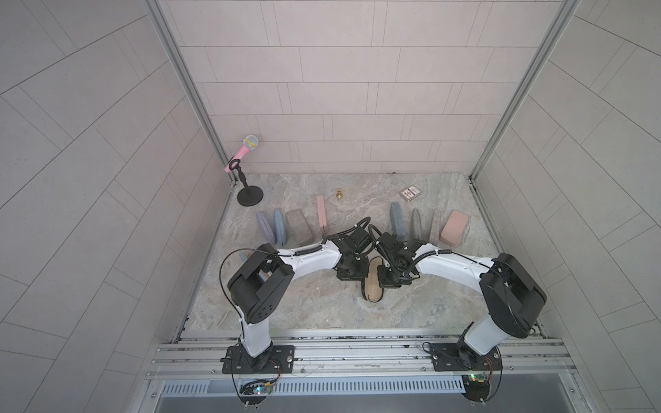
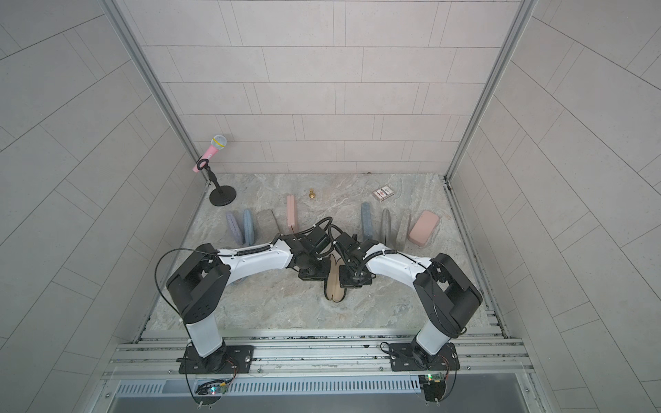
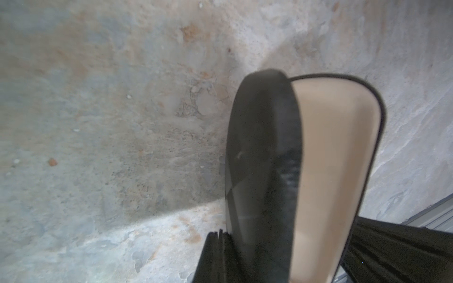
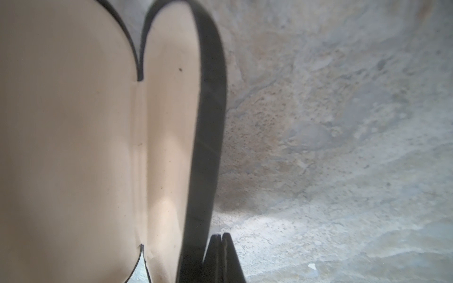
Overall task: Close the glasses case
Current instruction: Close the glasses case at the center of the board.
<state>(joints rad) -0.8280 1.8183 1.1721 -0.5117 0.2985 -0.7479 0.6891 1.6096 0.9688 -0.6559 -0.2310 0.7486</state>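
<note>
The glasses case [image 1: 374, 287] lies open in the middle of the table between both arms, black outside with beige lining, and shows in both top views [image 2: 334, 286]. Its two halves stand tilted up in a V. My left gripper [image 3: 219, 232] is shut, with its tips against the black shell of one half [image 3: 262, 159]. Shut as well, my right gripper [image 4: 221, 236] sits right beside the black rim of the other half [image 4: 208, 122]. Neither gripper holds anything. The lining and hinge crease [image 4: 139, 147] are bare. In the top views the wrists hide the fingertips.
Several closed cases stand in a row behind the arms: purple [image 1: 264, 225], blue [image 1: 279, 224], grey [image 1: 299, 227] and pink [image 1: 322, 212] to the left, more [image 1: 397, 220] to the right. A pink microphone [image 1: 246, 150], a gold pawn [image 1: 338, 194] and a card box [image 1: 410, 192] sit at the back.
</note>
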